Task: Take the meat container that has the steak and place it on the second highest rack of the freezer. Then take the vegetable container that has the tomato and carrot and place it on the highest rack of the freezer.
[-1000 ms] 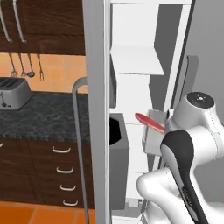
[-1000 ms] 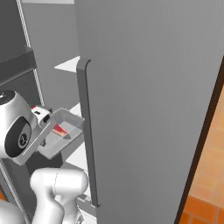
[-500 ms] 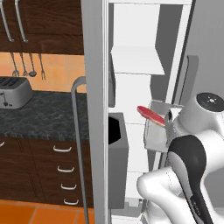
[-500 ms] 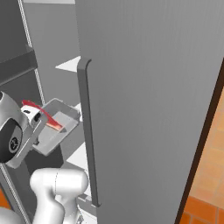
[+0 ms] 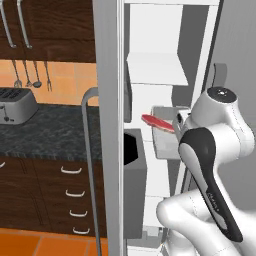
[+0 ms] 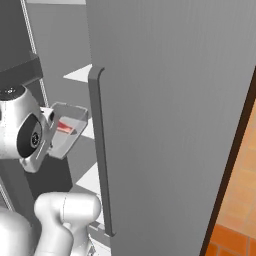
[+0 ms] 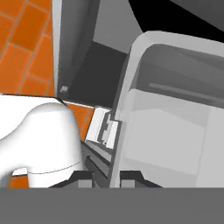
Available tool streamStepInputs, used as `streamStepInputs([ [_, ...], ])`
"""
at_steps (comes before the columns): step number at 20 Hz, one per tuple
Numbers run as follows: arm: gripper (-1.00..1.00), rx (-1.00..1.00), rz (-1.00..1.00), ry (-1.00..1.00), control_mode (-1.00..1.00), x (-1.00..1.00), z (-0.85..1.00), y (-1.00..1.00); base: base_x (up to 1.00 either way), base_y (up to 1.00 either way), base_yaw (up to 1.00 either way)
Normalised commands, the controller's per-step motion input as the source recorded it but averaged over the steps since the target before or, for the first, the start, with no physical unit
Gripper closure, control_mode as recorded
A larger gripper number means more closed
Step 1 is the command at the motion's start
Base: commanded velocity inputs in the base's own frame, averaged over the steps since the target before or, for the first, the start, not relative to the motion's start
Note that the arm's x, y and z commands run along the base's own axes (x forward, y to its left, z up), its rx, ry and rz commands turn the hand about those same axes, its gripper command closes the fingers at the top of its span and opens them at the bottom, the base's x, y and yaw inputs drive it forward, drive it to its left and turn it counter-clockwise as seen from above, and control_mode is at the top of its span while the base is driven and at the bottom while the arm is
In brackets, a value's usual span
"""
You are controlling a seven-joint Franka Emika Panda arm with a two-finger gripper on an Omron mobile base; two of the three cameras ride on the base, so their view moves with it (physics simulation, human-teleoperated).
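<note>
Gripper (image 7: 107,177) clenched on meat container (image 5: 169,137) rim, steak (image 5: 157,123) inside, held in front of open freezer's shelves. Door bin (image 5: 135,170) just left; toaster (image 5: 15,105) on counter (image 5: 50,132) well apart.

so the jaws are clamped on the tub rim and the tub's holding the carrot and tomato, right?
Not the contents. The tub holds the steak, a flat pink-red slab, as the left base view shows. The jaws are clamped on its rim, per the hand view.
</note>
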Motion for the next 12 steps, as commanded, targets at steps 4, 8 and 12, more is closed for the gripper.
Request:
streamStepInputs([
  [4,1.0,0.0,0.04,0.02,-1.0,0.55,-0.24,0.0,0.0,0.0,0.0],
  [8,1.0,0.0,0.0,0.0,-1.0,0.49,-0.29,-0.02,0.0,0.0,0.0],
  [12,1.0,0.0,0.0,0.0,-1.0,0.42,-0.24,-0.16,0.0,0.0,0.0],
])
